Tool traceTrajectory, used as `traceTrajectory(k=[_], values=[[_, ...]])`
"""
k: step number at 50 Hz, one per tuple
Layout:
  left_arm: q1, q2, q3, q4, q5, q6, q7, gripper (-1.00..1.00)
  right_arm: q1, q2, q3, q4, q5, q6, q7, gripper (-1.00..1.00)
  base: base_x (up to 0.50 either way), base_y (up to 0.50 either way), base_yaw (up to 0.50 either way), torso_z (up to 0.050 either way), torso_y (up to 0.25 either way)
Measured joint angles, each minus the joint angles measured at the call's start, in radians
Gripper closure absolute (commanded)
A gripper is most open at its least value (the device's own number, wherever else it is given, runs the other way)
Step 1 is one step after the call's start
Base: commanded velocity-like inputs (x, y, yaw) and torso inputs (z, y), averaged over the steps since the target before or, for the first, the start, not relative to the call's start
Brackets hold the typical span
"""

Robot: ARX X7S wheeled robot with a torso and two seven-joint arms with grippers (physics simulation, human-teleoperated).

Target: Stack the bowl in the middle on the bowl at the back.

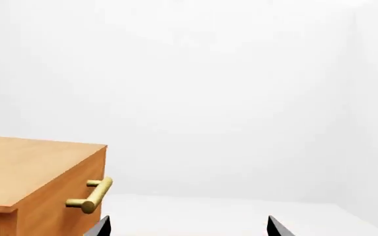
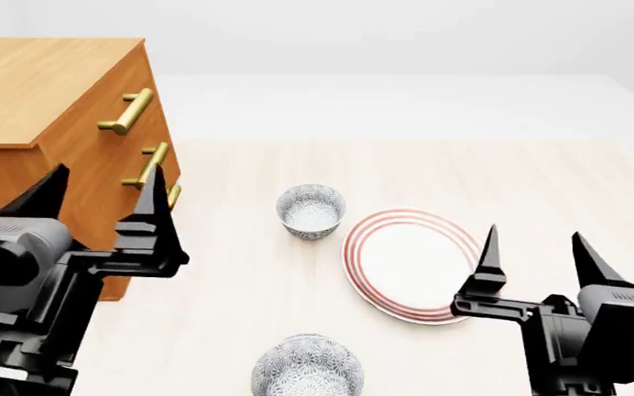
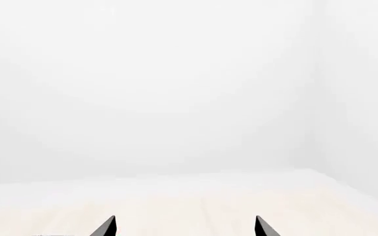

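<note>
With both the left hand (image 2: 102, 194) and right hand (image 2: 540, 247) wide open and empty, a reach past the plate (image 2: 411, 262) risked grabbing the wrong bowl (image 2: 310, 210).

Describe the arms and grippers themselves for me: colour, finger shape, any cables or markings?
Both are matte black with blocky, angular housings. The left gripper and right gripper each carry two flat fingers tapering to sharp triangular points. The left arm's wrist segment looks dark grey and rounded. No cables, labels or markings are visible in any view.

2 patterned bowls sit upright, far bowl (image 2: 311, 211) beyond near bowl (image 2: 307, 367).
</note>
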Motion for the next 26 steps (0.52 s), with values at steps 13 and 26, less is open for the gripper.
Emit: traceTrajectory(k=[13,26], values=[[0.104,0.034,-0.092,0.016,0.167,0.117,-0.067,-1.00,-0.053,0.040,0.043,-0.231,0.002,0.054,0.065,-1.00,0.00,0.00,0.00,0.000,0.000],[0.215,0.058,-0.173,0.032,0.223,0.233,-0.072,-1.00,0.017,0.396,-0.240,-0.354,0.020,-0.102,0.470,-1.00,0.00,0.00,0.00,0.000,0.000]])
